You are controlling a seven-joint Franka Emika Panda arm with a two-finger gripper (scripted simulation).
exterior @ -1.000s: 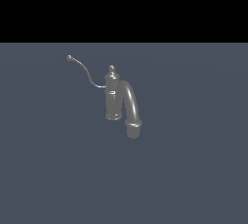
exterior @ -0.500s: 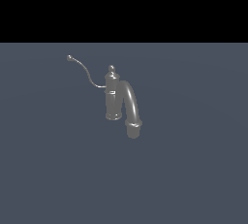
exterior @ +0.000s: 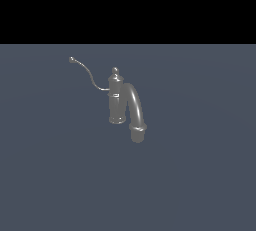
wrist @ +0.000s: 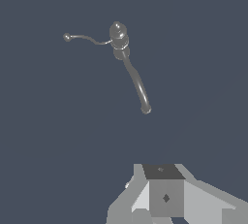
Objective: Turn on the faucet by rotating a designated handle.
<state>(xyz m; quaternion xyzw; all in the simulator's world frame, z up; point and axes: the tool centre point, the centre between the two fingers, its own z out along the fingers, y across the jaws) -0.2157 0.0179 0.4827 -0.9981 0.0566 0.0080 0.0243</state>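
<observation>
The faucet (exterior: 116, 102) is a small grey metal post with a knob top, standing upright on the dark floor. Its thick arched spout (exterior: 135, 109) curves down to a wider tip towards the exterior view's right. The handle (exterior: 88, 73), a thin curved wire with a tiny ball tip, reaches from the post towards the exterior view's left. From above, the wrist view shows the faucet (wrist: 118, 36), the handle (wrist: 86, 38) and the spout (wrist: 136, 82). Only part of my gripper (wrist: 164, 198) shows at that picture's edge, well away from the faucet. Its fingertips are visible. The exterior view does not show the gripper.
A flat dark grey-blue floor (exterior: 200, 175) surrounds the faucet. A black band fills the upper part of the exterior view.
</observation>
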